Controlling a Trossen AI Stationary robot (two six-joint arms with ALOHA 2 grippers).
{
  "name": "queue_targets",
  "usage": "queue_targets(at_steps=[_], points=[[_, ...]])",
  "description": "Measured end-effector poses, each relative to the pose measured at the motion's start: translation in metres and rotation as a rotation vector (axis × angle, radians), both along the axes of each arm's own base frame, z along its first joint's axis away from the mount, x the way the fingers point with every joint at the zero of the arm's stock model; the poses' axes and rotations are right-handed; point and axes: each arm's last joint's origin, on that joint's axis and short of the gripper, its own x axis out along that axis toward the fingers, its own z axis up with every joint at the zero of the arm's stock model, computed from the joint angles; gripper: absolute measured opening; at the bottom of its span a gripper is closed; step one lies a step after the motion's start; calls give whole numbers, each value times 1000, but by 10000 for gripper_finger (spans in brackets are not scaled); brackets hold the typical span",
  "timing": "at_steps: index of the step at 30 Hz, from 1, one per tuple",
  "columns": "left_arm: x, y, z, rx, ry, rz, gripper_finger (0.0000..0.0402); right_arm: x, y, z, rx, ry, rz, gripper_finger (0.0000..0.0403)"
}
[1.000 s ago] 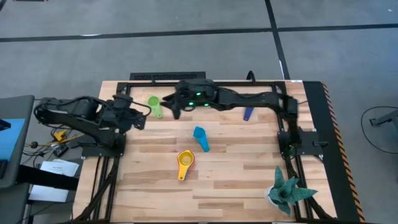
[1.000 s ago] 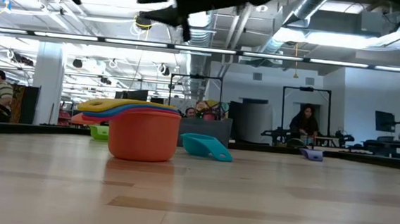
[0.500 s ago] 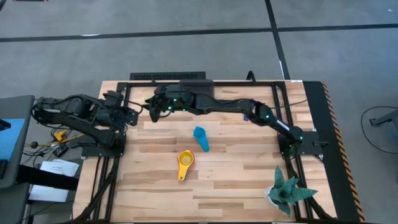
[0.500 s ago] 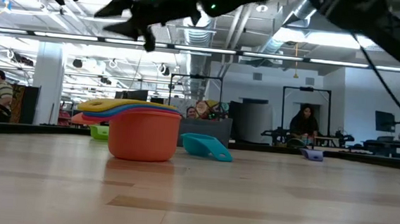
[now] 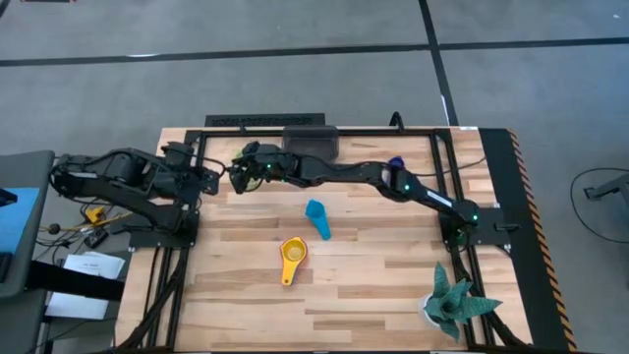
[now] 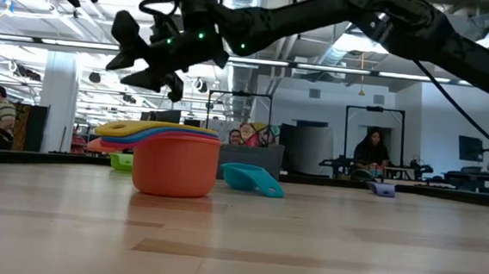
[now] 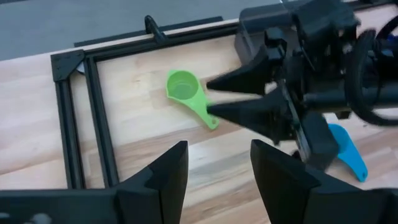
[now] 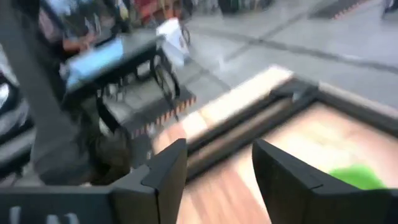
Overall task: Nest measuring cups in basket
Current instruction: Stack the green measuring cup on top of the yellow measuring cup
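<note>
Upper centre of the high view, the right gripper hangs with fingers spread, empty, above the small green plastic measuring cup; the left gripper waits open, empty.

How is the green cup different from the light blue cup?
The green cup lies at the back of the table, right by the right hand, while the light blue cup lies out in the middle with no hand near it. In the left wrist view the green cup sits upright with its hollow bowl showing; in the low view the light blue cup lies tipped on its side. Both are small scoops with short flat handles, resting on the wooden table.
</note>
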Motion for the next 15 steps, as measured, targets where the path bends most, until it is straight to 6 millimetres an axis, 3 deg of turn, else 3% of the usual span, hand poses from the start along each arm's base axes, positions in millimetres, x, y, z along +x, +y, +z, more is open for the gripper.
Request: queue_targets(at_steps=[8,15], points=[[0,4,0,7,6,24,163,-2,-23,-35,123,95,-74,244],[0,4,0,10,10,28,163,-7,-26,-45,155,212,-118,245]])
